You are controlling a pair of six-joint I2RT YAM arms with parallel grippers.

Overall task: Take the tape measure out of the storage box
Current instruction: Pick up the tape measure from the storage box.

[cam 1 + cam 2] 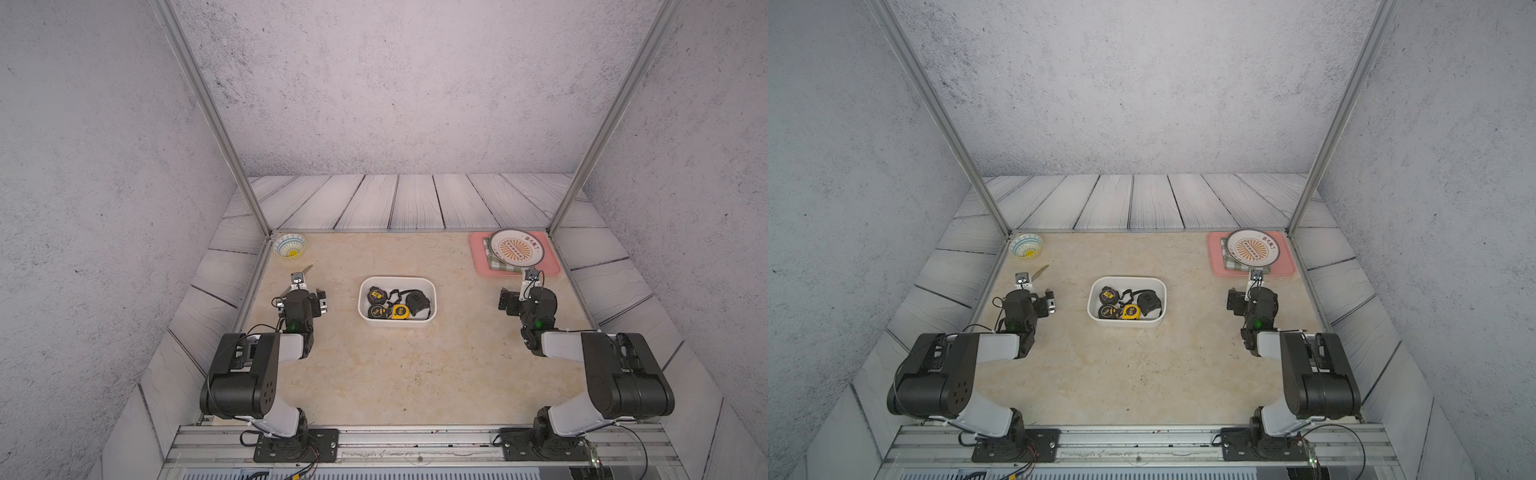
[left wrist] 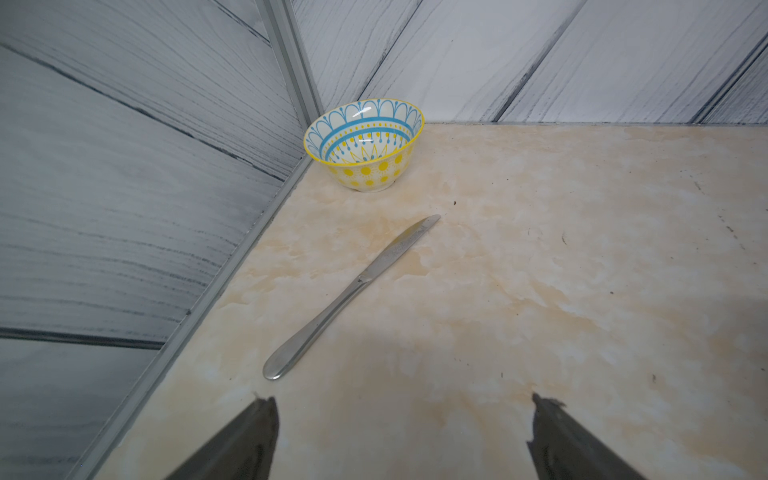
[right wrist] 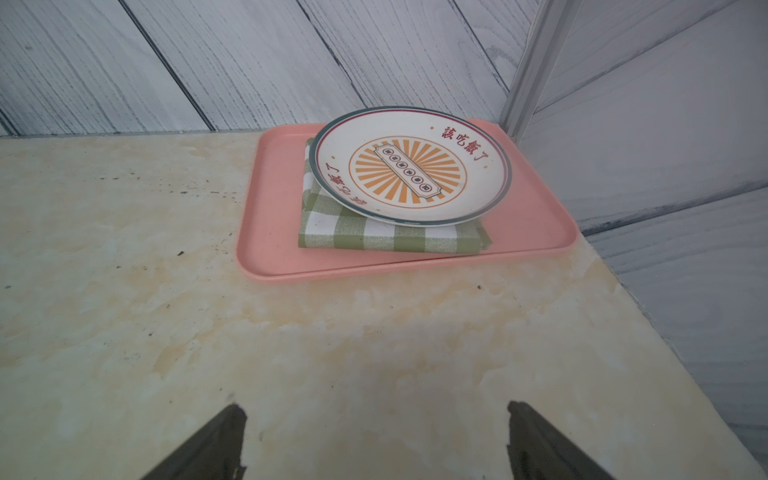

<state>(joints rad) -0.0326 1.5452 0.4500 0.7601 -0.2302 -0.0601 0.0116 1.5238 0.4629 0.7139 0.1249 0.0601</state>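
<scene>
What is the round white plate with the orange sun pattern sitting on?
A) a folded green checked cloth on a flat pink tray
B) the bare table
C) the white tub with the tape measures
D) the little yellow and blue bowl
A: in the right wrist view the round white plate with the orange sunburst rests on the folded green-and-white checked cloth, which lies on the flat pink tray.
</scene>
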